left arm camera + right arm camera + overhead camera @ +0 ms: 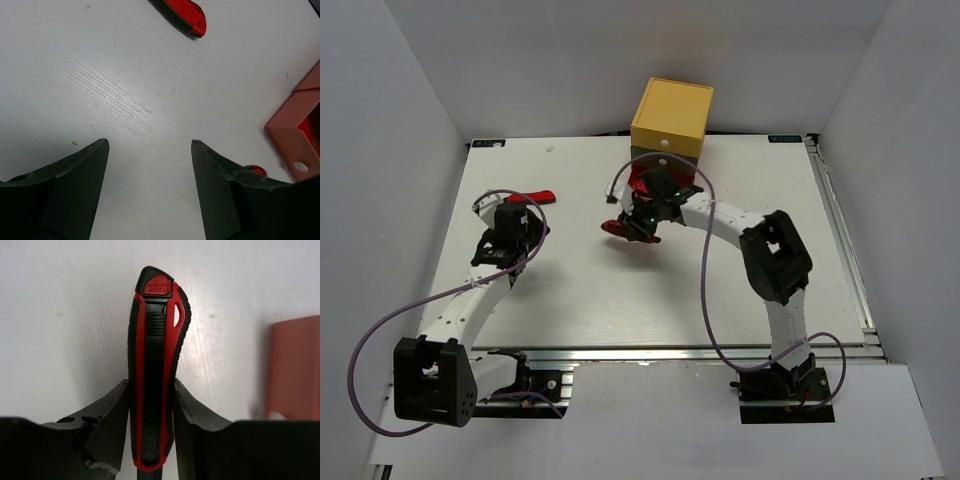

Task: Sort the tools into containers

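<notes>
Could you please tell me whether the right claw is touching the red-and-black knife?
Touching. The right wrist view shows the right claw closed against both sides of the red-and-black knife handle, with no gap on either side.

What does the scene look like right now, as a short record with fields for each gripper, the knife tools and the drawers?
left gripper: open, empty, over bare table
right gripper: shut on held knife tool, close to the drawer stack
second knife tool: lying on the table, just beyond the left gripper
yellow drawer: top of the stack, knob facing the arms
orange-red drawer: appears pulled out; contents not visible
</notes>
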`<action>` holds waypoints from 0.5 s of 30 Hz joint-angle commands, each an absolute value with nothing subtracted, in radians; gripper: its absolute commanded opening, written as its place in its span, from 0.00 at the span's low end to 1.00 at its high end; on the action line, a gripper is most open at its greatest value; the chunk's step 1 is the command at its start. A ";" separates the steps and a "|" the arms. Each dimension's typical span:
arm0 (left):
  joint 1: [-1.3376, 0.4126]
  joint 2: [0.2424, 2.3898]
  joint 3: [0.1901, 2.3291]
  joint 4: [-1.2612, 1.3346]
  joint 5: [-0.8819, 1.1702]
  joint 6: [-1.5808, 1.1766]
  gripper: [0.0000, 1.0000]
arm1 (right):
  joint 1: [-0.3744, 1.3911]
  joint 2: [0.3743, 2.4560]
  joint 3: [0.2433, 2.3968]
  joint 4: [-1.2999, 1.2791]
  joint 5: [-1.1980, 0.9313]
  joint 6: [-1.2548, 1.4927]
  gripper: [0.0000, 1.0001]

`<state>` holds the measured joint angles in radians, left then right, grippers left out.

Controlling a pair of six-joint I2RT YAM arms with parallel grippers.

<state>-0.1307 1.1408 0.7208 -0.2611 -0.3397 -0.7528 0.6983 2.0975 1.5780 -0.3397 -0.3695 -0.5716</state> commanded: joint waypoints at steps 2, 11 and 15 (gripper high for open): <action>-0.118 1.134 0.724 -0.244 -0.331 -0.759 0.78 | 0.623 1.887 1.591 -0.165 -0.479 -0.399 0.00; -0.112 1.129 0.709 -0.226 -0.319 -0.767 0.78 | 0.496 1.925 1.678 -0.087 -0.301 -0.302 0.01; -0.110 1.135 0.710 -0.219 -0.313 -0.769 0.78 | 0.476 1.974 1.697 -0.068 -0.258 -0.333 0.04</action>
<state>-0.1184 1.1408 0.7132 -0.2436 -0.3252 -0.7647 0.4763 1.9354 1.6604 -0.1097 -0.3084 -0.3378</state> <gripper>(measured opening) 0.777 0.420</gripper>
